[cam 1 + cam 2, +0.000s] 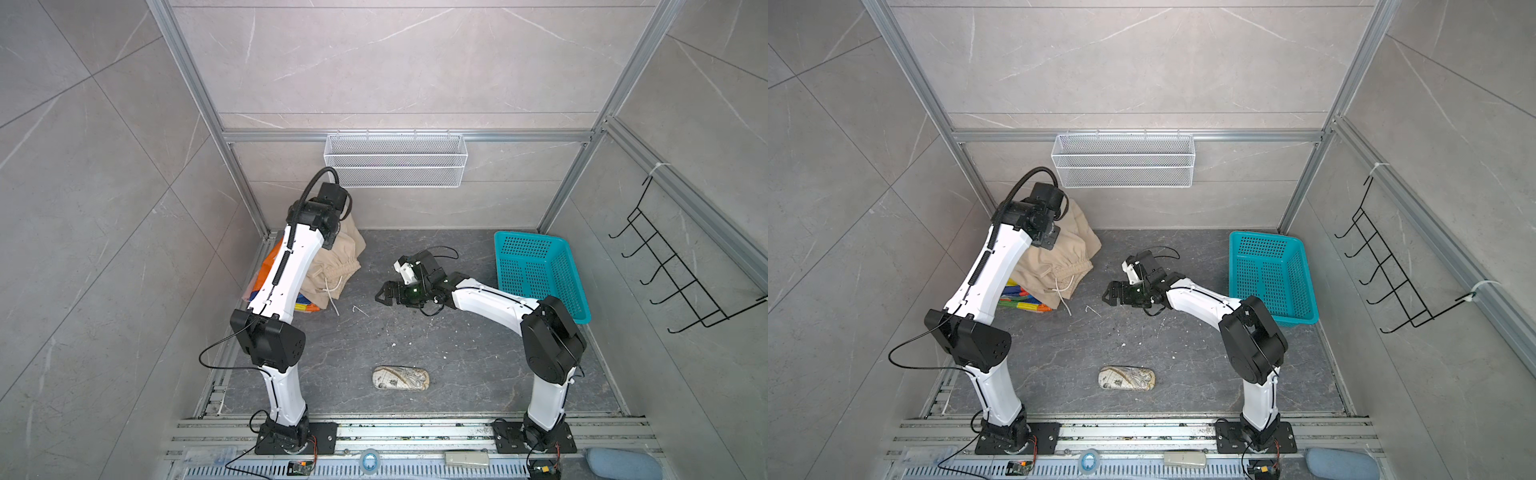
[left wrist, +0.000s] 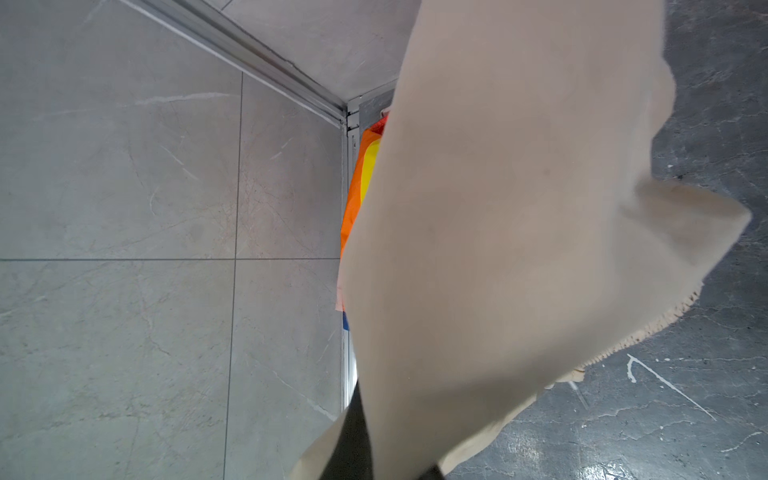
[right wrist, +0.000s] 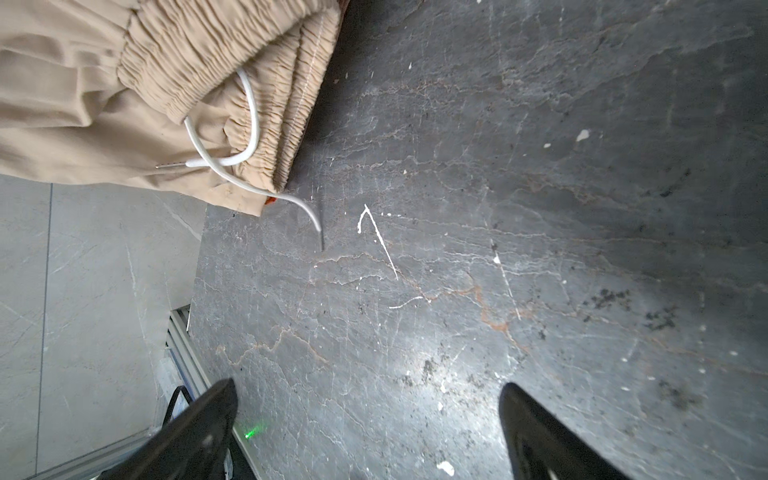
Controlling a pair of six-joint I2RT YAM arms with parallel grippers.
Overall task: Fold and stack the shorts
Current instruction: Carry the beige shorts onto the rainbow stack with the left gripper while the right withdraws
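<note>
**Beige shorts lifted at the side of the tabletop opposite the teal basket**

We see the beige shorts (image 1: 338, 259) at the far side of the tabletop (image 1: 415, 345) from the teal basket (image 1: 536, 237), in both top views (image 1: 1069, 259). The left tool (image 1: 331, 237) is pinched tight on an upper part of them. The cloth hangs from that grip and fills much of the left wrist view (image 2: 498, 249). Their gathered waist and white drawstring (image 3: 224, 166) face the basket, and the cord's end rests on the dark surface. Beneath the beige shorts lie the rainbow-striped shorts (image 1: 1021, 301), further from the basket. Orange and yellow stripes show beside the hanging cloth (image 2: 365, 174).

The right tool (image 3: 368, 395) hovers between the basket and the beige shorts. Its jaws are spread wide with only bare tabletop between them, and it is apart from the cloth (image 1: 382, 293).

A small patterned pouch (image 1: 401, 379) lies well apart from the basket, towards the arm bases.
</note>
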